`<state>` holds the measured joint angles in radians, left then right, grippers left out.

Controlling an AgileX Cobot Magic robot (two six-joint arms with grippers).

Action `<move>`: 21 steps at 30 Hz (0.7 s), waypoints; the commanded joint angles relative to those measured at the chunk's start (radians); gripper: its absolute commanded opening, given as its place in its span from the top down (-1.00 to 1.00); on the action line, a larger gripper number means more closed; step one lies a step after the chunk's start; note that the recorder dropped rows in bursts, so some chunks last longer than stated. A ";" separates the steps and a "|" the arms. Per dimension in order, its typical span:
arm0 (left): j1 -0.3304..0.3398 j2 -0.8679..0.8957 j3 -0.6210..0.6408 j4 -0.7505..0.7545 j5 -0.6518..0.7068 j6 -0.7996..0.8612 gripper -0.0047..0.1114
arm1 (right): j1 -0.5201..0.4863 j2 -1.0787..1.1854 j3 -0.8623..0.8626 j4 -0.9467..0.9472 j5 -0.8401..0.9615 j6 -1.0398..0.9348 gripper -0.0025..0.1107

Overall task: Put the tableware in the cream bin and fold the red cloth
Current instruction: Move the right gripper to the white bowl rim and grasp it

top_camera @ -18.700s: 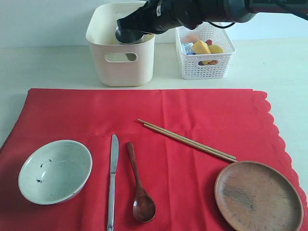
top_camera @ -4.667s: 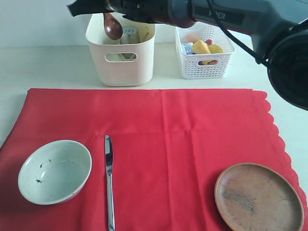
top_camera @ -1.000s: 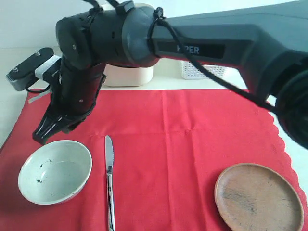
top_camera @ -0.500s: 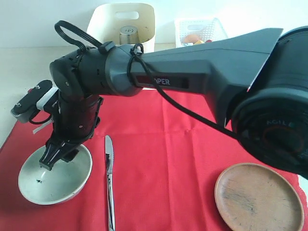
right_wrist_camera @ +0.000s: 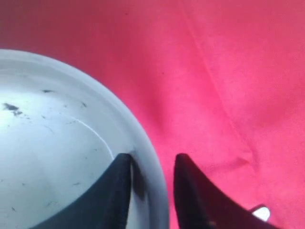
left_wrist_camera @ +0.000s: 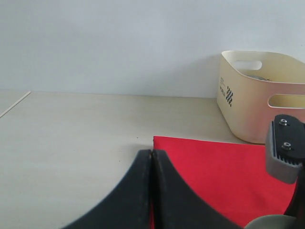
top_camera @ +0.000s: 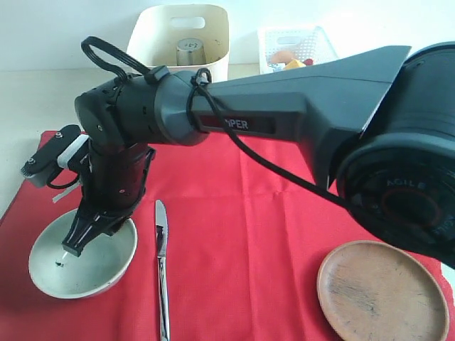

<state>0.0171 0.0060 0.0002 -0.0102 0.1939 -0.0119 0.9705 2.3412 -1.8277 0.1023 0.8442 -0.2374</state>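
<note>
The pale speckled bowl (top_camera: 71, 266) sits at the front left of the red cloth (top_camera: 284, 213). My right gripper (top_camera: 75, 245) reaches across and is closing on the bowl's rim (right_wrist_camera: 157, 191), one finger inside the bowl and one outside. A silver knife (top_camera: 161, 263) lies just right of the bowl, and the round wooden plate (top_camera: 384, 291) rests at the front right. The cream bin (top_camera: 213, 35) stands at the back with a steel cup (top_camera: 189, 51) inside. My left gripper (left_wrist_camera: 151, 155) is shut on nothing, hovering short of the cloth's far left corner (left_wrist_camera: 214, 167).
A white lattice basket (top_camera: 298, 46) with food stands to the right of the cream bin. The right arm (top_camera: 284, 121) stretches diagonally over the cloth and hides much of its back half. Bare table (left_wrist_camera: 71, 133) lies left of the cloth.
The right gripper came down from above the cloth onto the bowl's rim, opened and is now closing on it. The bowl has shifted slightly.
</note>
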 commanded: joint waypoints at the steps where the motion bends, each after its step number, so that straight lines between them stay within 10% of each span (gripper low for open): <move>1: -0.006 -0.006 0.000 0.000 0.003 0.000 0.88 | 0.000 -0.005 0.005 -0.005 0.003 -0.004 0.64; 7: -0.006 -0.006 0.000 0.000 0.003 0.000 0.88 | 0.000 -0.016 0.005 -0.005 0.032 -0.004 0.96; 21: -0.006 -0.006 0.000 0.000 0.003 0.000 0.88 | -0.009 -0.179 0.005 -0.042 0.037 -0.006 0.96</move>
<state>0.0171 0.0060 0.0002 -0.0102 0.1939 -0.0119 0.9705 2.2074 -1.8244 0.0705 0.8884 -0.2396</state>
